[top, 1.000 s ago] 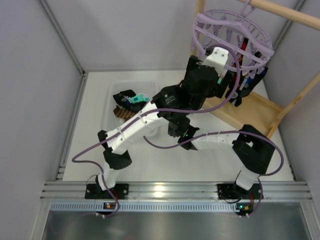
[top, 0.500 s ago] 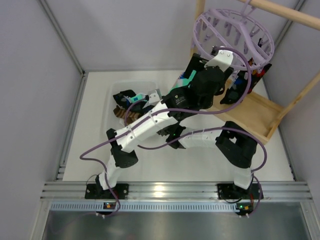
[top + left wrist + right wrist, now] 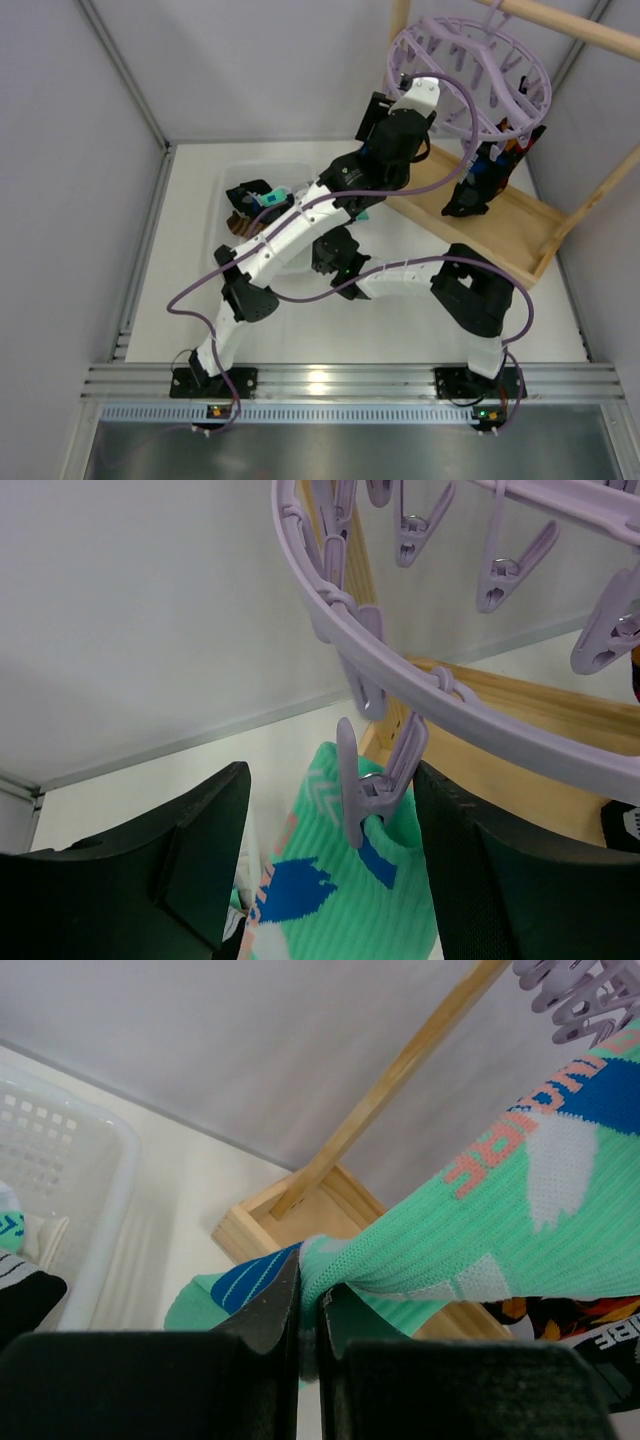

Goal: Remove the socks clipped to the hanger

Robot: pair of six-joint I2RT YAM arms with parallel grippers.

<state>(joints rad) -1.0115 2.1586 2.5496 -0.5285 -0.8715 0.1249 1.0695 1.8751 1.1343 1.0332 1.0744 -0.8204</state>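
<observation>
Pinching blue-patched mint-green knitted sock [image 3: 450, 1240], right gripper [image 3: 308, 1290] jaws are clamped tight on fabric. Left gripper [image 3: 332, 780] jaws are held apart, set astride small lavender plastic clip peg [image 3: 358, 795] by which sock's top edge is bitten. Peg is hung from rim of round lavender plastic hanger [image 3: 480, 715]. Step judged: peg release. Next move: peg tails to be squeezed, sock to be drawn down free.
</observation>
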